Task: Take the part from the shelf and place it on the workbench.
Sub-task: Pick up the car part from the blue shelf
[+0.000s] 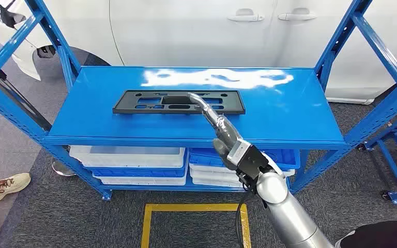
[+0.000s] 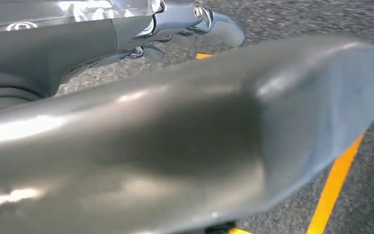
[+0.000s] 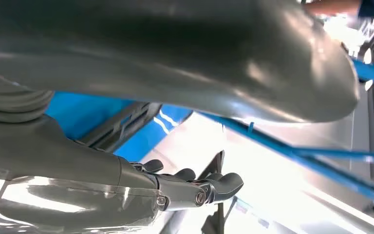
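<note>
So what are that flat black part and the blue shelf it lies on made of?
The black part looks like moulded plastic: matte, dull, with cut-out slots. The blue shelf looks like painted sheet metal: glossy, throwing back bright white glare. Neither is certain from looks alone.

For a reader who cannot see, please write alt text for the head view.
The robot's right hand reaches over a blue shelf toward a flat black part lying on it. White and blue bins sit underneath, and a white car stands behind.

Silver right arm point(image 1: 284, 212) with a black wrist block and black cable; both robot hands are grey, with shiny, screw-jointed fingers point(image 3: 209, 187).
</note>
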You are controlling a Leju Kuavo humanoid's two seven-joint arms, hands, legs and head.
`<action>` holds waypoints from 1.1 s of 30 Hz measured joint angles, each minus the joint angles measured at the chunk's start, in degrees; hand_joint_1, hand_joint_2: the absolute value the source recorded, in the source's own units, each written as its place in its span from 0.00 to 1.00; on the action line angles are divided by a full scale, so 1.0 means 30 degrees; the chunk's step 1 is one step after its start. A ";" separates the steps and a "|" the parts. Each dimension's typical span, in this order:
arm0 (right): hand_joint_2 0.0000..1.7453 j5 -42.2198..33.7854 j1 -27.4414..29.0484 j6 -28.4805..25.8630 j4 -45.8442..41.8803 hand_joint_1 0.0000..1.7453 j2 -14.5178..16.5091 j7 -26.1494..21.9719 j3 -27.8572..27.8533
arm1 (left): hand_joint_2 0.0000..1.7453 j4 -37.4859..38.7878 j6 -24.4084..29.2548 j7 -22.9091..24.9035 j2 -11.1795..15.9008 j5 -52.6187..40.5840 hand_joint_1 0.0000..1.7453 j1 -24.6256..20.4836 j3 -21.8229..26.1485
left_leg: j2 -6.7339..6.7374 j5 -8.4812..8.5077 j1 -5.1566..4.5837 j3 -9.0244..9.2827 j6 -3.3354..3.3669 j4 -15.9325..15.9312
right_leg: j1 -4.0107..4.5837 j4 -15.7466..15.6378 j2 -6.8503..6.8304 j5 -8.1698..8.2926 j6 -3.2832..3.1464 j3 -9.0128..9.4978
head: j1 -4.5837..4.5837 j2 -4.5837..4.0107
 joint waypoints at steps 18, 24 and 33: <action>1.00 0.9047 0.1001 -0.5943 0.1037 0.00 0.0088 0.0540 0.3472 | 0.00 0.0089 0.0080 -0.0020 -0.0162 -0.0486 0.00 -0.0039 0.0007 | -0.0090 -0.1702 -0.0167 0.1770 0.0524 -0.0823 | 0.0191 0.0546 0.0022 0.1409 0.0101 -0.1959 | 0.0186 0.0002; 1.00 1.4273 -0.0226 -1.1171 0.3141 0.00 0.1620 0.1827 0.5863 | 0.00 0.0091 0.0178 -0.0202 -0.0261 -0.0843 0.00 -0.0165 -0.0002 | 0.0011 -0.3068 -0.0096 0.0797 -0.0107 0.1567 | 0.0034 0.0021 0.0096 0.1107 -0.0320 -0.1327 | 0.0122 0.0002; 1.00 1.7868 -0.1519 -1.3796 0.6899 0.00 0.3390 0.3456 0.8223 | 0.00 0.0109 0.0422 -0.0264 -0.0301 -0.1176 0.00 -0.0077 -0.0011 | 0.0025 -0.0475 -0.0113 0.0493 0.0062 -0.0522 | 0.0173 0.0236 0.0112 0.0113 -0.0108 -0.0390 | 0.0109 0.0002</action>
